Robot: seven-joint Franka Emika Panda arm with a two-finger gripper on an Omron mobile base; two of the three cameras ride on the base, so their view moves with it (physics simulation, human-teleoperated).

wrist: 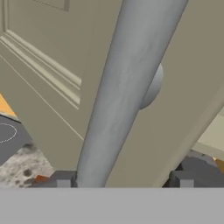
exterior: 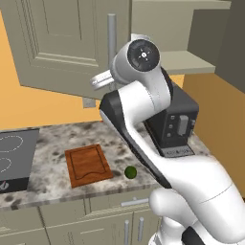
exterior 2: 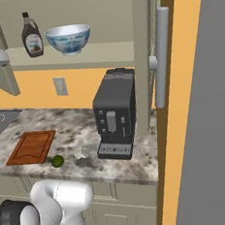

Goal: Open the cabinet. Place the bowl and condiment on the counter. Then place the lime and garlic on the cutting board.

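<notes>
- Grey-beige panelled wall cabinet (exterior: 62, 43): left door swung partly out; its long silver bar handle (wrist: 127, 87) runs vertical. Right door (exterior 2: 150, 57) stands wide open, edge-on in the right base view, and its bar handle (exterior 2: 161, 56) is also vertical.
- 2-finger gripper (wrist: 124, 181) sits at the left door's handle; the bar passes between the 2 dark tips, jaws apart, w/ a gap on the right side. Can't tell if either tip touches the bar.
- Round white bowl w/ blue pattern (exterior 2: 68, 38) upright on the cabinet shelf, mouth up.
- Dark brown-black narrow-neck condiment bottle (exterior 2: 31, 35) upright just left of the bowl, neck up, not touching it.
- Reddish-brown rectangular wooden cutting board (exterior: 88, 164) lies flat on the speckled marble-look counter (exterior: 52, 143), long axis running front-to-back, slightly skewed.
- Small dark green round lime (exterior: 130, 172) on the counter just beside the board's near right corner, off the board.
- Small whitish lumpy garlic bulb (exterior 2: 82, 152) on the counter betw. the lime and the dark grey coffee machine (exterior 2: 115, 114).
- Black stovetop w/ ring marks (exterior: 14, 160) left of the board.
</notes>
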